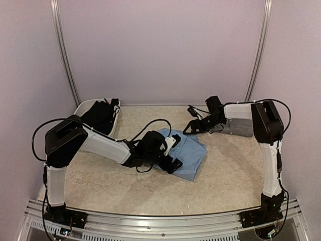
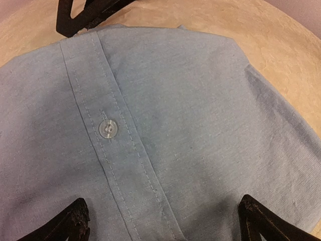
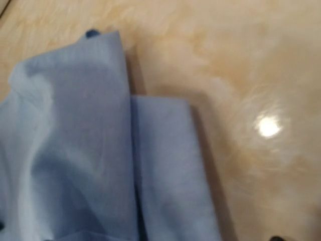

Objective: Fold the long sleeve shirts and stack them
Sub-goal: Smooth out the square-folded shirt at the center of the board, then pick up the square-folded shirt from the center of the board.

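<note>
**Left pincer [image 2: 163,203] hanging open over folded light blue shirt [image 1: 190,153]**

We are finding the shirt lying folded at the middle of the table [image 1: 225,175], its button placket [image 2: 120,150] under the spread jaws. By our reading, stacking is not yet beginning. The grey shirt [image 1: 239,126] is sitting apart at far right, half hidden by an arm, and the black shirt [image 1: 99,115] is lying heaped in the tub [image 1: 80,108]. The right pincer [image 1: 192,125] is open too.

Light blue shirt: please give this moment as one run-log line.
light blue shirt folded on table | left hand open, low over it, holding nothing | right hand open, near its far edge
</note>
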`<state>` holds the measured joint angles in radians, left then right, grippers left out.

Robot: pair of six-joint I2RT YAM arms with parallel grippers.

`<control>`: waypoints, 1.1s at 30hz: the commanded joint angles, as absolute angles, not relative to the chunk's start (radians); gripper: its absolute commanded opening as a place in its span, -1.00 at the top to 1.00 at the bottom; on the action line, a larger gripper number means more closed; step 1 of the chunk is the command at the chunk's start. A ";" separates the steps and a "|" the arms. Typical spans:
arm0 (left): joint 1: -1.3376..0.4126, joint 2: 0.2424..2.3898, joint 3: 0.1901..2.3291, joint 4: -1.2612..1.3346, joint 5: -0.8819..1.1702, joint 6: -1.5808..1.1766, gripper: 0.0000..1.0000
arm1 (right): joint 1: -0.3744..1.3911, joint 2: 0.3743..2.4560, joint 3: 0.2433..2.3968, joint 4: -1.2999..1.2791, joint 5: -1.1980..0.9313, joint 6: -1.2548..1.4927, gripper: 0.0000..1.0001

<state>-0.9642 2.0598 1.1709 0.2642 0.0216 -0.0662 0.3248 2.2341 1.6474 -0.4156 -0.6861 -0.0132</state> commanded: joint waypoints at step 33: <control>-0.998 2.088 1.170 0.212 -0.088 -0.012 -0.98 | 0.251 2.343 1.627 -0.608 -1.106 -0.128 -0.67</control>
<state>-0.9909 2.1025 1.1912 0.2501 -0.0620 -0.0387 0.2306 2.3318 1.6112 -0.4789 -1.1416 -0.0582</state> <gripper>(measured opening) 0.990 0.842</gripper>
